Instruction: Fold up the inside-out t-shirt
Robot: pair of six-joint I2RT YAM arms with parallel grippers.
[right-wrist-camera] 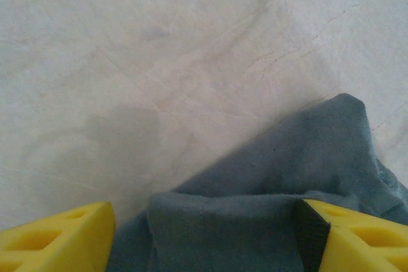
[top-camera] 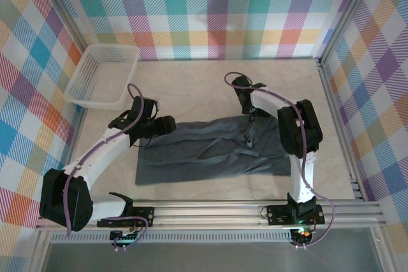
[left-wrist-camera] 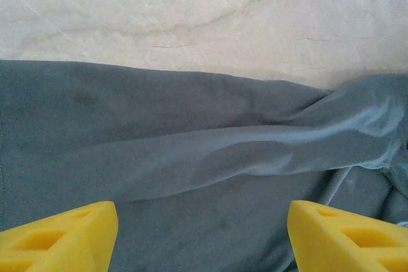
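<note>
Across the tabletop [top-camera: 191, 84], the left pincer [top-camera: 166, 125] hangs open over the creased blue-grey t-shirt [top-camera: 204, 154], the right pincer [top-camera: 247, 104] open astride its far edge, where a shallow bite would likely slip off limp cloth, bunching it.
</note>
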